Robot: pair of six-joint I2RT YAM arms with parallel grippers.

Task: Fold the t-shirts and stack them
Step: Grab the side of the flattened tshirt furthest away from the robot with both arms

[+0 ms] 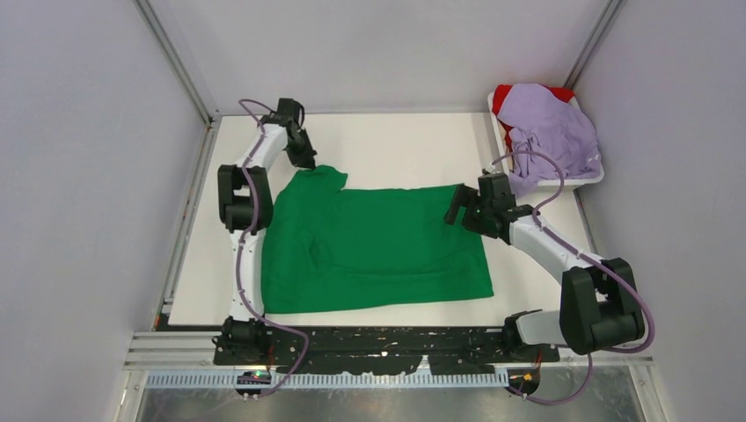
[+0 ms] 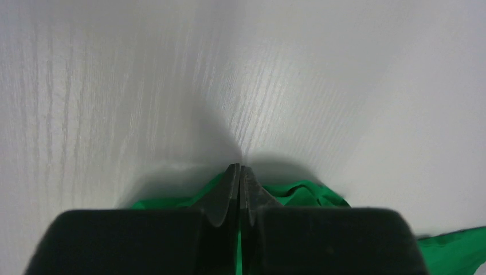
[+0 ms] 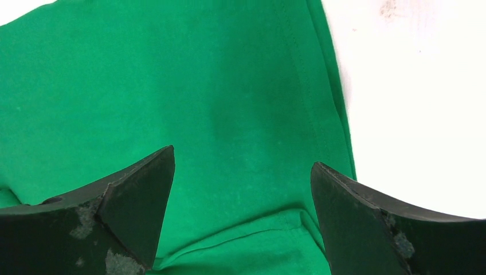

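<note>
The green t-shirt [image 1: 369, 246] lies spread flat in the middle of the table. My left gripper [image 1: 305, 158] is at its far left corner, shut on the green cloth; the left wrist view shows the jaws pressed together with green fabric [image 2: 298, 192] bunched under them. My right gripper [image 1: 457, 207] is open just above the shirt's far right corner; the right wrist view shows the hem [image 3: 298, 86] and a folded-over corner between the spread fingers [image 3: 137, 195]. The lavender t-shirt [image 1: 550, 127] is heaped over the red t-shirt [image 1: 503, 95] at the far right.
A white tray [image 1: 582, 180] at the far right holds the lavender and red shirts. Grey walls and metal frame posts enclose the table on the left, back and right. Bare white tabletop [image 1: 396, 145] lies beyond the green shirt.
</note>
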